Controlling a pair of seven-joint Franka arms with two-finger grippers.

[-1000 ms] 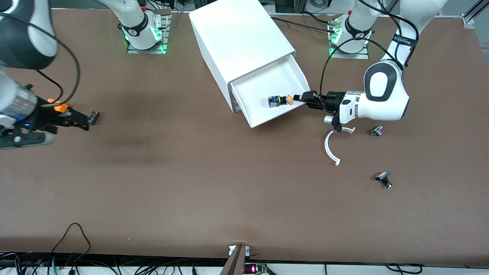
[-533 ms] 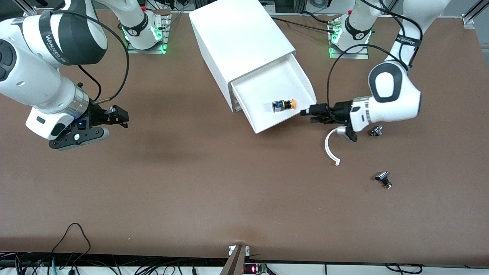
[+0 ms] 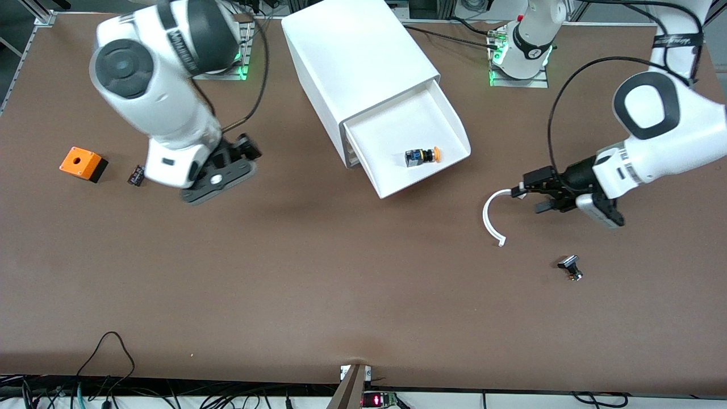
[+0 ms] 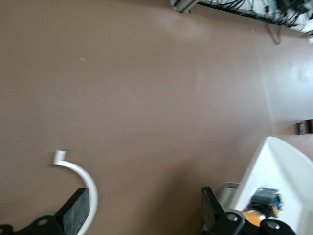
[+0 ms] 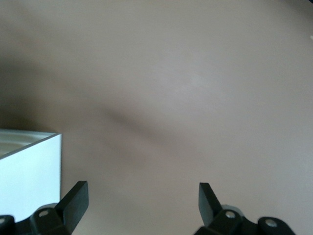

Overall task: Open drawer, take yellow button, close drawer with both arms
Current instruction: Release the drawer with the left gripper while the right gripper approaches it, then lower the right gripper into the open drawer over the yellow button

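Note:
The top drawer (image 3: 448, 122) of the white cabinet (image 3: 358, 57) stands pulled out. In it, close to its front wall, lies the button (image 3: 422, 156) on its side, orange cap toward the left arm's end. My left gripper (image 3: 531, 194) is open and empty above the table beside the drawer, over one end of a white curved strip (image 3: 489, 216). Its wrist view shows that gripper (image 4: 144, 210), the strip (image 4: 80, 174), the drawer (image 4: 279, 166) and the button (image 4: 264, 203). My right gripper (image 3: 247, 149) is open and empty, high over the table beside the cabinet (image 5: 29, 171).
An orange cube with a hole (image 3: 79, 163) and a small black part (image 3: 136, 174) lie toward the right arm's end. A black-and-silver knob (image 3: 570, 267) lies nearer the front camera than the left gripper. Cables run along the table's front edge.
The left gripper opened and drew back from the drawer's front toward its own end of the table; the drawer came out slightly. The right arm swung toward the cabinet, uncovering the orange cube.

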